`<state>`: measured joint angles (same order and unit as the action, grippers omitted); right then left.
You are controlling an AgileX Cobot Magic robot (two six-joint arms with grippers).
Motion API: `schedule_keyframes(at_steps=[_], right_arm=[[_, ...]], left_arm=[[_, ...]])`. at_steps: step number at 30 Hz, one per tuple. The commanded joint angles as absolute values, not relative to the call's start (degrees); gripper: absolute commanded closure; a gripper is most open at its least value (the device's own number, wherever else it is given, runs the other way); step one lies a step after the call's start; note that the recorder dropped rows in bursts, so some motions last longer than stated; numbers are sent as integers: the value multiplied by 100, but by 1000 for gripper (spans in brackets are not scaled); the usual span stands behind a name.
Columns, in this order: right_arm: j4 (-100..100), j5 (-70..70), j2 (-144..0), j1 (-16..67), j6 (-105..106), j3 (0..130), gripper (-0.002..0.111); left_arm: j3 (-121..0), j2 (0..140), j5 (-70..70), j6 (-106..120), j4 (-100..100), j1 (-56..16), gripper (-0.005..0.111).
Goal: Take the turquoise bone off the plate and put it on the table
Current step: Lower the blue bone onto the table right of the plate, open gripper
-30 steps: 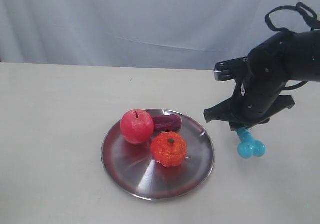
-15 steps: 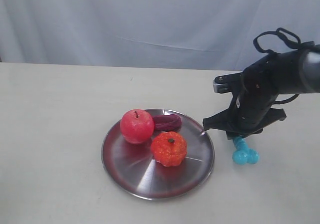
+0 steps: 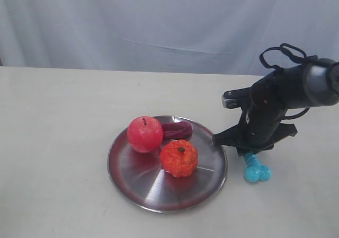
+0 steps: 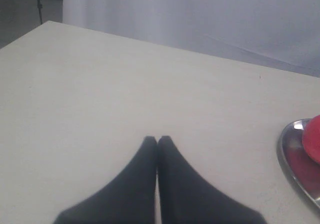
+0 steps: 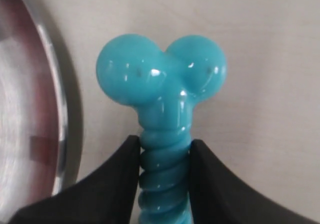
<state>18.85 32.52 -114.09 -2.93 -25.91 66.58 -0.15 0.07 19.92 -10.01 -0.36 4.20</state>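
Note:
The turquoise bone (image 3: 257, 172) hangs knob-down just right of the plate (image 3: 132, 179), its lower end at or just above the table (image 3: 63, 116); I cannot tell if it touches. My right gripper (image 3: 251, 154) is shut on its twisted shaft. In the right wrist view the bone (image 5: 162, 84) sticks out past the right gripper (image 5: 164, 146), both black fingers pressed against the ridges, with the plate rim (image 5: 60, 109) beside it. My left gripper (image 4: 157, 140) is shut with nothing in it, over bare table well left of the plate (image 4: 295, 159). It does not show in the exterior view.
On the plate sit a red apple (image 3: 144, 134), an orange pumpkin-like toy (image 3: 179, 157) and a dark purple oblong toy (image 3: 177, 130). A pale curtain (image 3: 159, 20) hangs behind the table's far edge. The right arm (image 3: 286, 100) with its cable loop stands over the table's right side.
My right gripper has come down and a little to the left with the bone, bringing its knobbed end closer to the table beside the plate. The fruit toys have not moved.

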Motion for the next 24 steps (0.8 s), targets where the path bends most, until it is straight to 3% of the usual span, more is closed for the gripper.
schedule_keyframes(at_steps=[1,10,15,19,21,24], right_arm=[[1876,3238,-11415,-327,-2635,6654,109],[2070,3174,-11415,-327,-2713,6654,107],[2202,3173,-11339,-327,-2703,6654,81],[2160,3317,-11133,-304,-2719,6654,46],[2087,3376,-11013,-304,-2719,6654,40],[2087,3589,-10769,-304,-2719,6654,40]], left_arm=[[0,0,1962,-1012,0,446,107],[0,0,1962,-1012,0,446,107],[0,0,1962,-1012,0,446,107],[0,0,1962,-1012,0,446,107],[0,0,1962,-1012,0,446,107],[0,0,1962,-1012,0,446,107]])
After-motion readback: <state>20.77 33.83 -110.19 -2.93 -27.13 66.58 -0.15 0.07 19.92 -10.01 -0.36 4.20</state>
